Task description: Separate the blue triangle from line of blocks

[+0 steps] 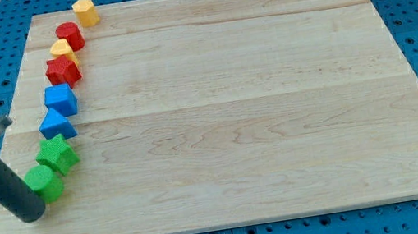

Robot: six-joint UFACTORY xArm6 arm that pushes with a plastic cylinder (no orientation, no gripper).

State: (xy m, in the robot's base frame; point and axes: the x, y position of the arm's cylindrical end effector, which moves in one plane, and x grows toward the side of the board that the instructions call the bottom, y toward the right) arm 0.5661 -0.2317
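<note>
The blue triangular block (55, 123) is the landmark. It lies in a curved line of blocks along the left edge of the light wooden counter (274, 107), touching the blue cube-like block (60, 98) above it and the green star-shaped block (57, 154) below it, so it is not yet separated.

The tool is only a straight dark rod, with nothing to spread or pinch. It leans from the view's left, and my tip (33, 216) rests below the triangle, beside the lowest green block (44, 182), probably so it can approach the line from underneath.
</note>
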